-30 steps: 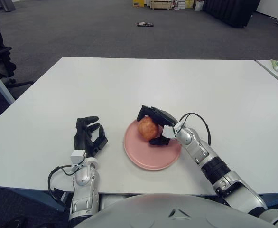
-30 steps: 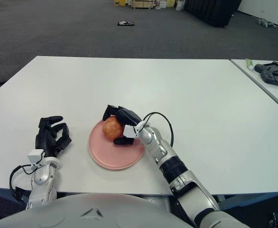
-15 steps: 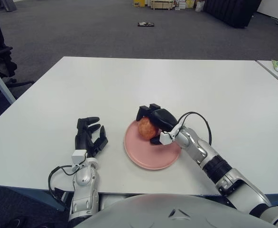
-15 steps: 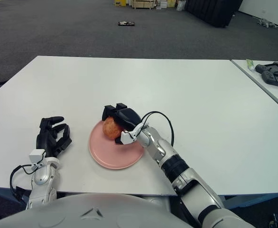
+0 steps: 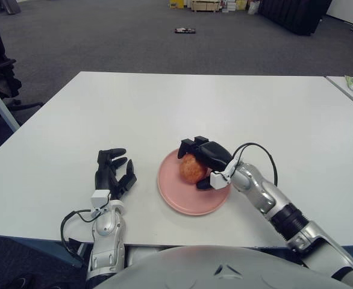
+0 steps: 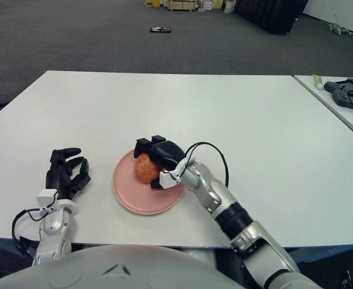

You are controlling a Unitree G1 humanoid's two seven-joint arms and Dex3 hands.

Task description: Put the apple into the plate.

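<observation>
I have the round reddish-orange apple (image 5: pixel 191 170) sitting over the flat, round pink plate (image 5: pixel 182 201), in its upper middle part, and my right hand (image 5: pixel 204 158) is cupped over it from the right. Its black fingers (image 5: pixel 187 144) arch across the top of the fruit and the thumb shows low at the apple's right side, so the hand is closed around the apple; I cannot tell from here whether the fruit already bears on the plate's surface or hangs just above it. A black cable loops up from the right wrist. The plate lies on the large white rectangular table (image 5: pixel 164 102), toward its near edge and roughly central. My left hand (image 5: pixel 112 173) shows to the left of the plate, well apart from it, with its black fingers loosely spread and pointing away from me, grasping nothing. At the far right, a second white table edge (image 6: pixel 333 105) carries a dark handheld device (image 6: pixel 347 91).
</observation>
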